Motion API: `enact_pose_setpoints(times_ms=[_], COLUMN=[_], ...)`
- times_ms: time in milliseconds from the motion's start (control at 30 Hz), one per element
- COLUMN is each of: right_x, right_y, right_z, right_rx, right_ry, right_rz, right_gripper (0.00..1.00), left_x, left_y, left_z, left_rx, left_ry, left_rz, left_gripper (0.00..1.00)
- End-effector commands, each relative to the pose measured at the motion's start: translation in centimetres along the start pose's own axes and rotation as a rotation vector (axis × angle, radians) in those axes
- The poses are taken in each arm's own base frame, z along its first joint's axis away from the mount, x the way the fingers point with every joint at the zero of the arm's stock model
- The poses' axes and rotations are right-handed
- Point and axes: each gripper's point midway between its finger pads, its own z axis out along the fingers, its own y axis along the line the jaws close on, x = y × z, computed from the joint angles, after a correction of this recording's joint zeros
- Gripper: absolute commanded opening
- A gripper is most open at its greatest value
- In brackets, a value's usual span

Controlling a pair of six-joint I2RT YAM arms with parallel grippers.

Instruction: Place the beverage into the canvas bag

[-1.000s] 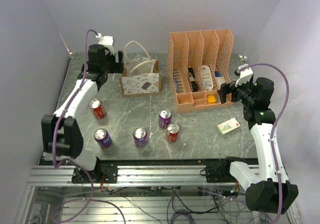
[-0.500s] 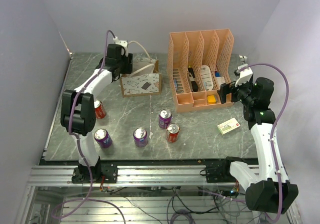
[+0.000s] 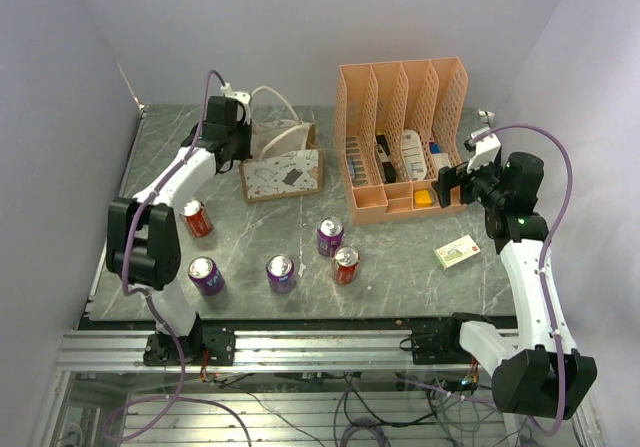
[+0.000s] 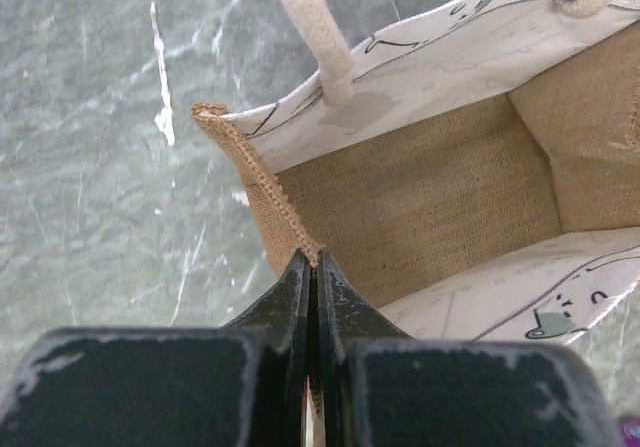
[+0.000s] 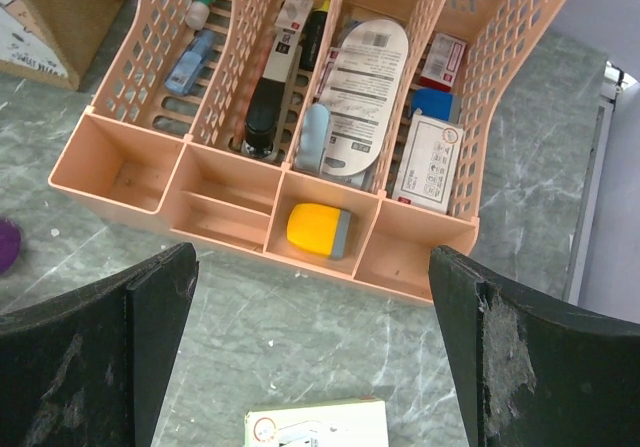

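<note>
The canvas bag (image 3: 283, 172) stands at the back left of the table, its cream handles looped above it. My left gripper (image 3: 241, 153) is at the bag's left end, shut on its brown woven rim. In the left wrist view the gripper (image 4: 312, 259) pinches that rim edge, and the bag's (image 4: 420, 187) burlap inside holds nothing. Several beverage cans stand on the near table: a red can (image 3: 196, 217), a purple can (image 3: 206, 275), a purple can (image 3: 281, 273), a purple can (image 3: 330, 236) and a red can (image 3: 346, 264). My right gripper (image 3: 445, 182) (image 5: 312, 257) hangs open, holding nothing.
An orange file organizer (image 3: 405, 137) (image 5: 270, 217) with stationery in it stands at the back right, just ahead of the right gripper. A small white box (image 3: 457, 253) (image 5: 318, 424) lies on the table below that gripper. Walls close in on both sides.
My left arm lowered to the bag's left end, and its jaws closed on the rim. The bag shifted slightly. The right arm stayed still.
</note>
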Motion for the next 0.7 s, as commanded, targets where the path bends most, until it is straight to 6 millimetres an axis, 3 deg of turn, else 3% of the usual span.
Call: enact_pose_setpoints(times_ms=[0,300,400,533,667], right_x=[0.9,1.3,1.2,0.5,-0.7], right_y=[0.5,2.9,3.4,4.4,7.0], right_z=[0.4,0.7,0.8,1.0,2.0], right_rx=[-0.039,-0.172,-0.201,-0.239,-0.31], right_ry=[0.01,-0.006,-0.015,-0.035,-0.037], right_rz=[-0.006,-0.003,0.005,0.013,-0.034], right_gripper=[1.0,1.0,1.0,1.0,1.0], left_x=[1.4,5.5,6.6,6.8,5.4], left_y=[-0.7,-0.1,-0.4,-1.1,-1.5], left_z=[-3.0,-6.3,-6.9,-7.7,-8.7], left_rx=[0.035,0.032,0.064,0.115,0.137], left_ry=[0.041,0.071,0.081,0.075,0.042], left_rz=[0.018,0.06,0.083,0.117,0.15], left_gripper=[0.07,0.09,0.14,0.38,0.61])
